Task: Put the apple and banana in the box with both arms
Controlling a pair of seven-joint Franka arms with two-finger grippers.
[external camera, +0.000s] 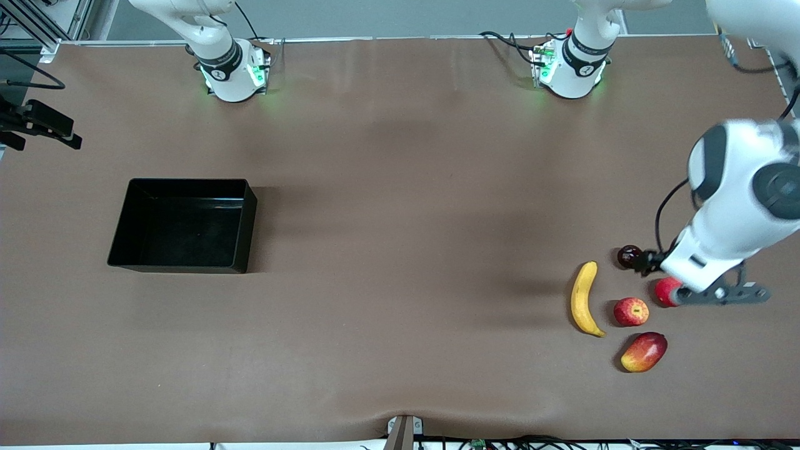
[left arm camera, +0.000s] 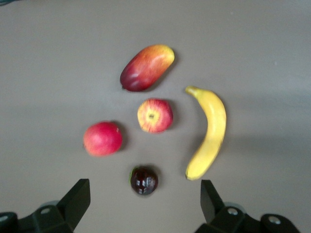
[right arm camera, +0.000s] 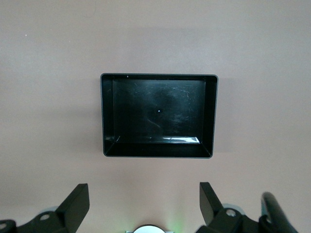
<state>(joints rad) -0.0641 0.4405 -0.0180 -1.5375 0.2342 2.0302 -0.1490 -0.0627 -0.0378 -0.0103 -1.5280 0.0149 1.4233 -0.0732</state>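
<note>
The yellow banana lies toward the left arm's end of the table. The streaked red apple sits beside it. My left gripper hangs open and empty high over this fruit group, directly above a dark plum. The black box stands empty toward the right arm's end. My right gripper is open with nothing in it. It is high over the table between the box and its own base, and it is at the edge of the front view.
A red-and-yellow mango lies nearer the front camera than the apple. A pinkish-red round fruit is partly hidden under the left arm. My right gripper juts in at the table edge at the right arm's end.
</note>
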